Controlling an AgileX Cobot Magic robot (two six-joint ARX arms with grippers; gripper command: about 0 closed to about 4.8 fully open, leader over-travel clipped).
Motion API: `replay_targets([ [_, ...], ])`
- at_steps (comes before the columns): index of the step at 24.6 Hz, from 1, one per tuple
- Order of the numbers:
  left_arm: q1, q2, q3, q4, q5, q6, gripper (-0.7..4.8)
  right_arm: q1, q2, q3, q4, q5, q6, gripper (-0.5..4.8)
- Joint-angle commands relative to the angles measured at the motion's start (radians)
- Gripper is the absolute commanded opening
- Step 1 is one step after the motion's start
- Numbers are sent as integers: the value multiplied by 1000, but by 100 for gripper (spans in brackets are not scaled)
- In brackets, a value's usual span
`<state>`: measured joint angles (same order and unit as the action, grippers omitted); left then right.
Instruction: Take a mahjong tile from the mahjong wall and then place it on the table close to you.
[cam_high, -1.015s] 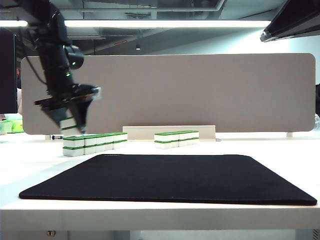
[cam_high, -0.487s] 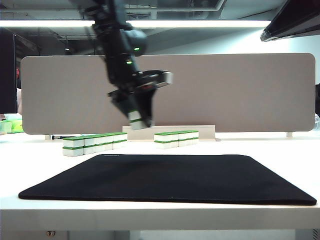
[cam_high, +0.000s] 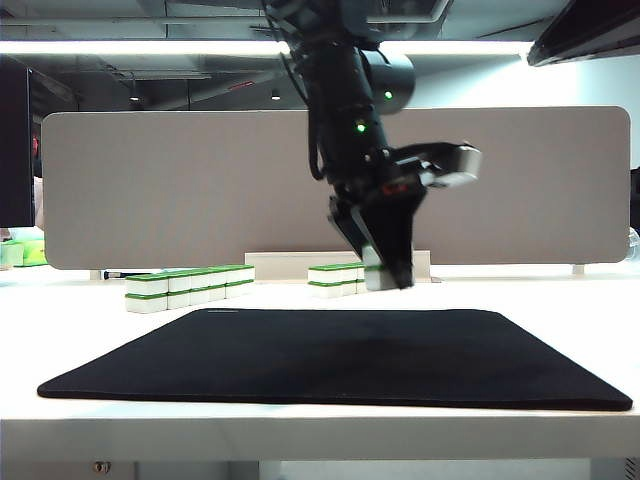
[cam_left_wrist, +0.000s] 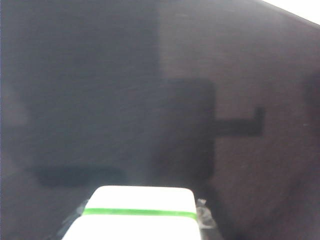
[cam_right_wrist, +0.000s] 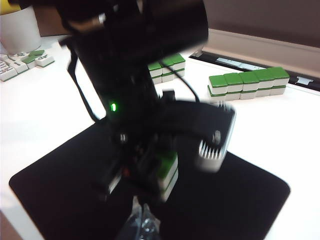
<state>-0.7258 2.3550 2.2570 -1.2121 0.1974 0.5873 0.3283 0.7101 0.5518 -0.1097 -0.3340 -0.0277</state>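
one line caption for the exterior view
Left gripper carries two tiles above the black mat.

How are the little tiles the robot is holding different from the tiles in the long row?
The held tiles hang in the air in the left pincer, above the black mat; the mahjong wall sits on the table. The held tiles are a single stacked pair, tilted; the wall's tiles stand level, stacked two high. Both are white and green.

The small rectangular mahjong tiles are white with one thin green stripe. The large rectangular fabric mat (cam_high: 330, 355) is plain black on the wide flat white table (cam_high: 90, 325). The upright divider panel (cam_high: 200, 185) is plain grey.
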Motion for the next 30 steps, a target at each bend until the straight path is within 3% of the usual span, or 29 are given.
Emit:
replay_targets([
  [1, -32, 26, 1, 9, 5, 4, 170, -31, -24, 4, 20, 1, -3, -1],
  [5, -84, 53, 1, 19, 0, 5, 170, -47, -36, 4, 17, -2, -3, -1],
  [8, -110, 71, 1, 80, -116, 4, 170, -47, -36, 4, 15, -2, -3, -1],
  [13, -111, 85, 1, 84, -103, -1, 171, -47, -36, 4, 15, -2, -3, -1],
  [16, -111, 85, 1, 83, -104, -13, 198, -47, -36, 4, 15, -2, -3, -1],
  [18, -111, 85, 1, 83, -105, -49, 346, -47, -36, 4, 15, -2, -3, -1],
  [23, -111, 83, 3, 33, -106, -49, 361, -47, -36, 4, 16, -2, -3, -1],
  [25, -111, 82, 3, 20, -104, -49, 406, -47, -36, 4, 16, -2, -3, -1],
  [30, -111, 84, 3, 35, -100, -49, 406, -47, -36, 4, 16, -2, -3, -1],
])
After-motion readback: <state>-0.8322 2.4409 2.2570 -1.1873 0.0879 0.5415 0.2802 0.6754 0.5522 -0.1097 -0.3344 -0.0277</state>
